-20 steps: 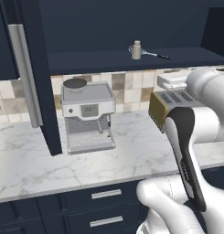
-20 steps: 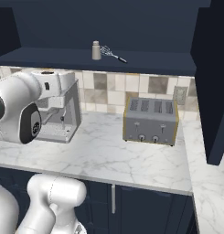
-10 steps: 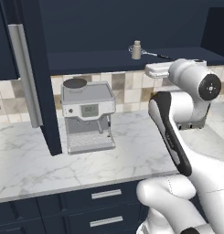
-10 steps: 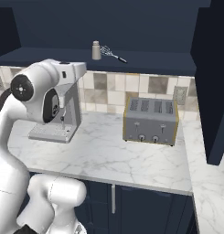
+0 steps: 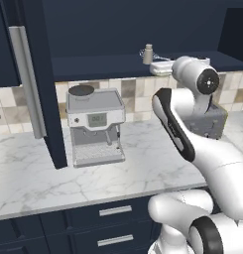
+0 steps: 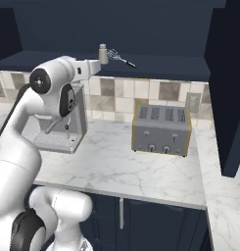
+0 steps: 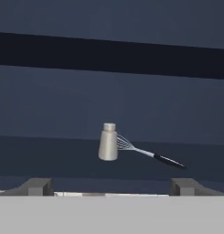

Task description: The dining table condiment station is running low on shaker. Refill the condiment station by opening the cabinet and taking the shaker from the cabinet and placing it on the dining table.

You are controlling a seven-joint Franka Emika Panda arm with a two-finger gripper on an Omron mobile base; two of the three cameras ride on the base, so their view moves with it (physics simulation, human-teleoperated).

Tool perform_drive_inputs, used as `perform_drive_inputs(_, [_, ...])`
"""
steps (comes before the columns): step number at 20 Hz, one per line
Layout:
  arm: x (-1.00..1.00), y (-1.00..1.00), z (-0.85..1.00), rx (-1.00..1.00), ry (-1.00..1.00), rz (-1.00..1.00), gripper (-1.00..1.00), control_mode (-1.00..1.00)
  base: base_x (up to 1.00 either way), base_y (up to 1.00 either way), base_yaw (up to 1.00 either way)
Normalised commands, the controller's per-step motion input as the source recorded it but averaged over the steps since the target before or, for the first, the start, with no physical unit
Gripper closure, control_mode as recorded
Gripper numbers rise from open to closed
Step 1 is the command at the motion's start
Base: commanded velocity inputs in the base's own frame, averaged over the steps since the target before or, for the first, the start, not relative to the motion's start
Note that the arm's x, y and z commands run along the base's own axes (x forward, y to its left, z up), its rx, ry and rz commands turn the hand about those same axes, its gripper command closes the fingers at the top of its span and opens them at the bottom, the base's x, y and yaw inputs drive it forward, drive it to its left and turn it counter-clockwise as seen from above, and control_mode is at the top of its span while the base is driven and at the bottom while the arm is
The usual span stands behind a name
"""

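A dark navy wall cabinet (image 5: 118, 34) stands open above a marble worktop (image 5: 93, 171), its door (image 5: 36, 79) swung out to the left with a long silver bar handle (image 5: 26, 82). A second open door (image 6: 229, 83) hangs at the right. A tiled backsplash (image 6: 156, 95) runs along the far wall. The white robot arm (image 5: 192, 134) rises from the near side and reaches up toward the cabinet shelf. On the worktop, a silver coffee machine (image 5: 94, 126) sits to the left and a grey four-slot toaster (image 6: 161, 129) to the right. The gripper (image 7: 111, 185) is level with the shelf, its jaws spread wide and holding nothing. The shaker (image 7: 108, 142), small and pale grey, stands upright on the cabinet shelf just beyond the fingertips (image 7: 38, 186). A wire whisk (image 7: 145, 152) lies behind it, black handle pointing right.
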Motion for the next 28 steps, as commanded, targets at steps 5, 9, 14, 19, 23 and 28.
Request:
perform_drive_inputs(5, [0.66,0.00,0.00,0.00,0.05,-0.06,-1.00,-1.00,0.00,0.00,0.00])
perform_drive_inputs(9, [0.76,0.00,0.08,0.00,0.14,-0.08,-1.00,-1.00,0.00,0.00,0.00])
perform_drive_inputs(14, [0.68,0.00,0.05,0.00,0.12,-0.04,-1.00,-1.00,0.00,0.00,0.00])
perform_drive_inputs(19, [0.63,0.04,0.00,0.00,0.02,-0.01,-1.00,-1.00,0.00,0.00,0.00])
perform_drive_inputs(23, [0.56,0.04,-0.02,0.00,0.00,0.00,-1.00,-1.00,0.00,0.00,0.00])
perform_drive_inputs(28, [0.41,0.00,-0.24,-0.01,-0.01,0.00,-1.00,-1.00,0.00,0.00,0.00])
